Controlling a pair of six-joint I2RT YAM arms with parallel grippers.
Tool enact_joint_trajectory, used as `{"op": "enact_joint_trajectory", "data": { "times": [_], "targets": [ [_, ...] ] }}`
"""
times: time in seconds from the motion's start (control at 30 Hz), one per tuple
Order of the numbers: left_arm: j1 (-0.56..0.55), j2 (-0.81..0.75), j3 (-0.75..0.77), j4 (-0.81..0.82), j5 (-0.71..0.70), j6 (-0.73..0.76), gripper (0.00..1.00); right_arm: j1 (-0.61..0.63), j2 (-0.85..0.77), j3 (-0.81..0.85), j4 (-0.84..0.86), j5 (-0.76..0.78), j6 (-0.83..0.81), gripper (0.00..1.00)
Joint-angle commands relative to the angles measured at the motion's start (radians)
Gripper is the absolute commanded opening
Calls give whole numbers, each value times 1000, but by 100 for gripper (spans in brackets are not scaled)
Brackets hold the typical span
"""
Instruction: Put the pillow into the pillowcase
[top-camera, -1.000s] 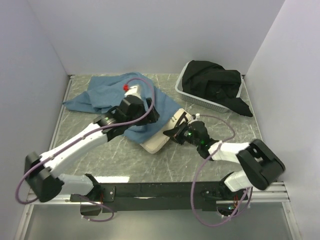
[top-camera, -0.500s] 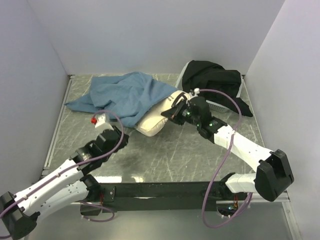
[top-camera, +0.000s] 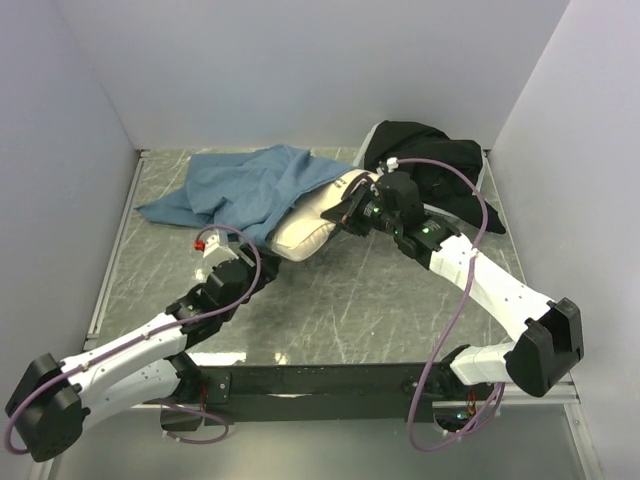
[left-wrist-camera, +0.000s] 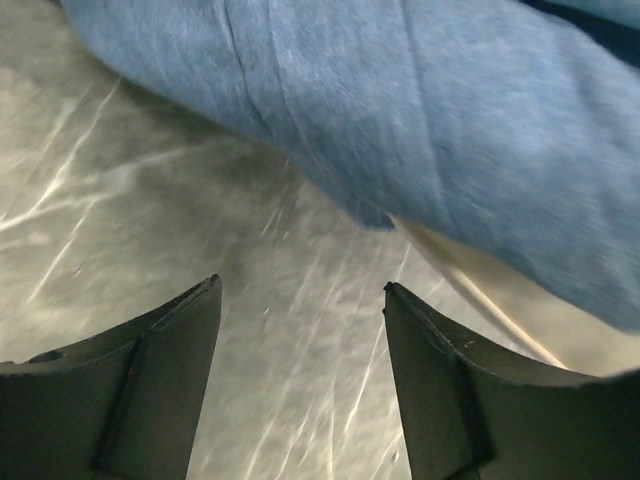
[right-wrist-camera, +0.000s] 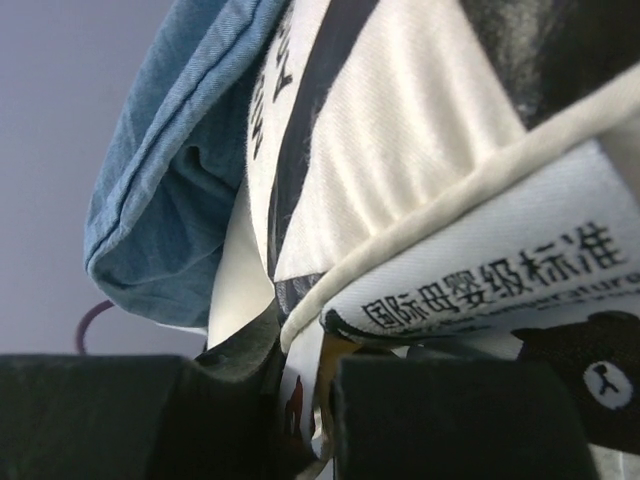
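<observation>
The pillow (top-camera: 303, 226) is held up over the middle of the grey marbled table (top-camera: 330, 310). Its far end is tucked under the wrinkled blue pillowcase (top-camera: 240, 185), while its near cream end is uncovered. In the right wrist view the case's hemmed edge (right-wrist-camera: 170, 200) hangs to the left of the pillow's black stripe and print. The right gripper (top-camera: 350, 214) pinches the pillow's piped edge beside its printed label, jaws nearly together. The left gripper (left-wrist-camera: 300, 290) hovers low over the table just short of the pillowcase, its fingers spread with nothing between them. Behind the right arm, a white basket (top-camera: 482, 176) holds black cloth (top-camera: 430, 150).
</observation>
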Motion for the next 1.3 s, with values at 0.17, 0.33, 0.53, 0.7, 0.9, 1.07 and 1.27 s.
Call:
{"op": "enact_joint_trajectory", "data": {
  "times": [0.17,0.33,0.53,0.7,0.9,1.07,1.27],
  "targets": [
    [-1,39,3,202,-270,-69,66,7,-70,145,12,27,-23,0],
    [8,31,2,323,-304,34,66,7,-93,145,8,30,-11,0],
    [79,80,38,378,-237,98,53,13,-87,177,0,4,6,0],
    [163,122,78,412,-128,129,36,14,-103,196,-28,19,-3,0],
    [186,114,144,341,113,183,1,14,-81,227,-51,32,-28,0],
    [177,5,247,170,531,300,1,17,-61,169,4,88,-31,0],
    [68,-93,469,-57,849,429,1,122,2,125,49,278,-64,0]
  ]
}}
